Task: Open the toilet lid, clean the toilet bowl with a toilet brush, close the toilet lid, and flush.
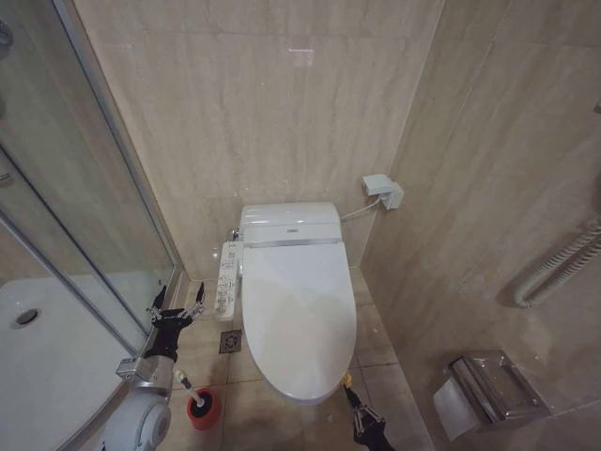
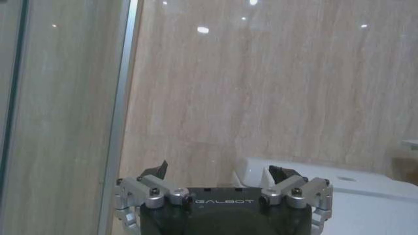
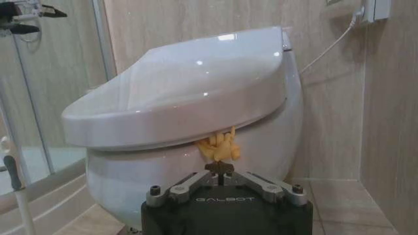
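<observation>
Right pincer point(image 3: 220, 169) just below toilet lid's point(image 3: 189, 83) yellow loop point(image 3: 220, 147) (lid down)

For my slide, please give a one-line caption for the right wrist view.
Right tool, shut, just below the yellow loop at the closed toilet lid's front edge.

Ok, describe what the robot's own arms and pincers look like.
The left arm is silver-grey with a rounded white segment and a black wrist. The left pincer has black pointed fingertips on silver metal linkages with dark bolts, above a black body marked GALBOT. The right pincer has the same black GALBOT body and silver linkages.
</observation>
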